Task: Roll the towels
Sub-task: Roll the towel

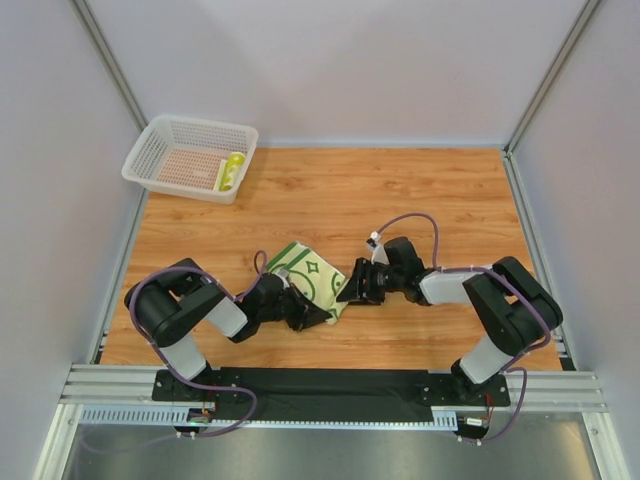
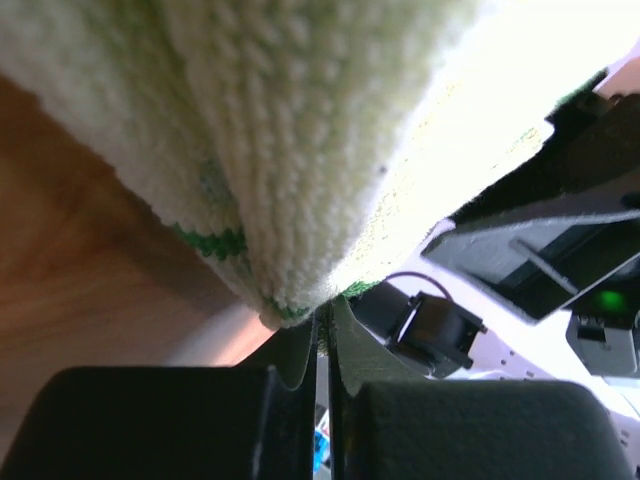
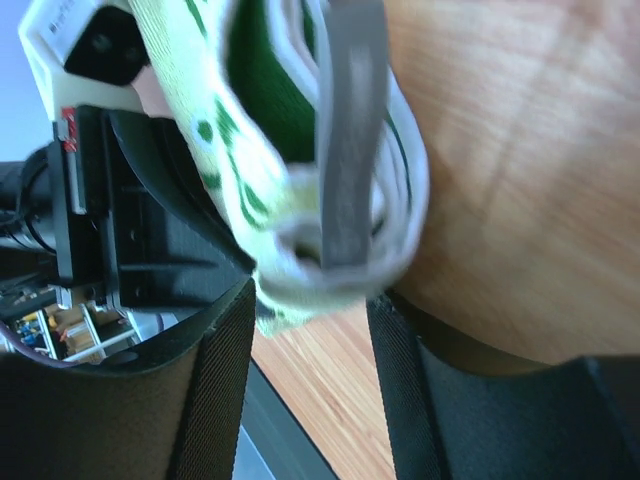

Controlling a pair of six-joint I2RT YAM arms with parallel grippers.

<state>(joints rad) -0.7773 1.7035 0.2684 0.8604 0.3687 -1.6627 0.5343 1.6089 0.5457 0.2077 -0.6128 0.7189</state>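
Lying between the two tools, the patterned towel [image 1: 312, 272] is found on the counter [image 1: 420, 190]: cream cloth with green swirls, partly folded over on itself.

Left tool [image 1: 308, 312]: closed. In its wrist view the fingers [image 2: 290, 365] are pressed together, with only a thin seam left between them. The green hem of the towel is met right at the tips and runs into that seam, so the cloth is noted as pinched there. Just beyond the tips the towel is bunched up and fills most of the view, its looped pile plainly made out. Bare wood is seen to the left of the cloth.

Right tool [image 1: 352, 288]: open. In its wrist view the fingers [image 3: 215, 380] are held apart, and a curled end of the towel hangs just ahead of the tips, in line with the gap. The cloth comes close to the left-hand finger; whether it touches cannot be told. Nothing is clamped by this tool. A grey upright strip in the middle of the curl is too blurred to be identified. The black body of the left tool is seen just behind the cloth.

Seen from above, the two tools face each other, tips near together, with the towel's near corner between them.

Well apart from both tools, at the counter's far left corner beyond the left tool, a white mesh basket [image 1: 150, 150] is noted. A yellow-green towel [image 1: 232, 171], rolled, lies inside it near its right wall.
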